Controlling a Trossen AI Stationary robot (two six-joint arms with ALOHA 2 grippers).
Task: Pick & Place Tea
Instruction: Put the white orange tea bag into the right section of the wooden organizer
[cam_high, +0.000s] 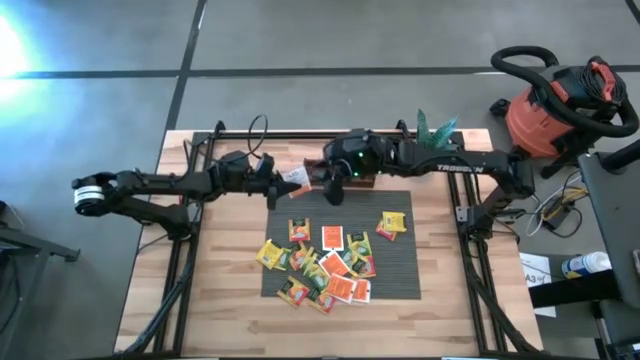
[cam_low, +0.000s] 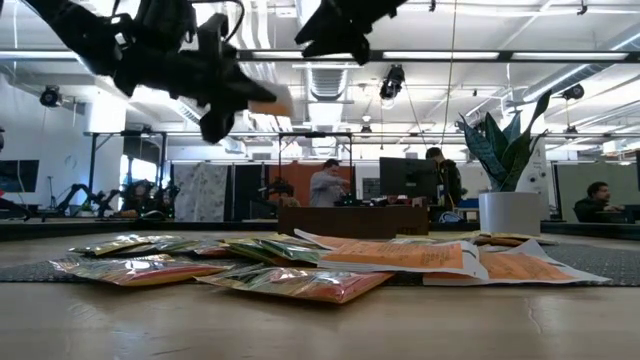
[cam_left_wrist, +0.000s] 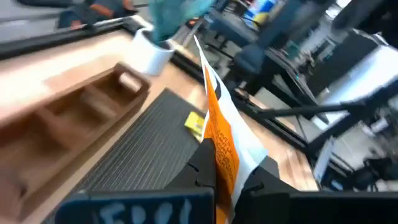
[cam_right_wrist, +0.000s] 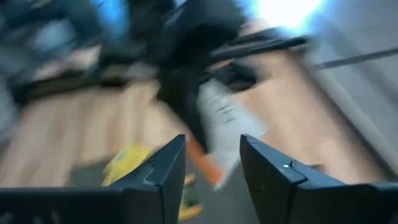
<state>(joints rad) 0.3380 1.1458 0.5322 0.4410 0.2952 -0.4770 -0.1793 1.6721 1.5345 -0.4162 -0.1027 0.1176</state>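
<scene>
A pile of orange, yellow and green tea sachets (cam_high: 320, 265) lies flat on the grey ribbed mat (cam_high: 400, 275); the low view shows the pile (cam_low: 300, 265) too. My left gripper (cam_high: 278, 187) hangs above the table's far left part, shut on one orange-and-white tea sachet (cam_left_wrist: 217, 118). My right gripper (cam_high: 333, 192) hovers just to the right of that sachet, open, with nothing between its fingers (cam_right_wrist: 168, 171). In the right wrist view the sachet (cam_right_wrist: 221, 127) shows beyond them, apart from them. My left gripper pinches the sachet's near end (cam_left_wrist: 222, 158) between its two fingers. The fingers come about level from the table's left side. The sachet stands on edge, sticks out past the fingertips and is lifted clear of the table.
A long dark wooden tray (cam_left_wrist: 81, 118) with compartments lies along the mat's far edge, partly under my right arm. A plant in a white pot (cam_left_wrist: 152, 53) stands at the far right of the table. A yellow sachet (cam_high: 392, 225) and a red one under it lie apart on the mat.
</scene>
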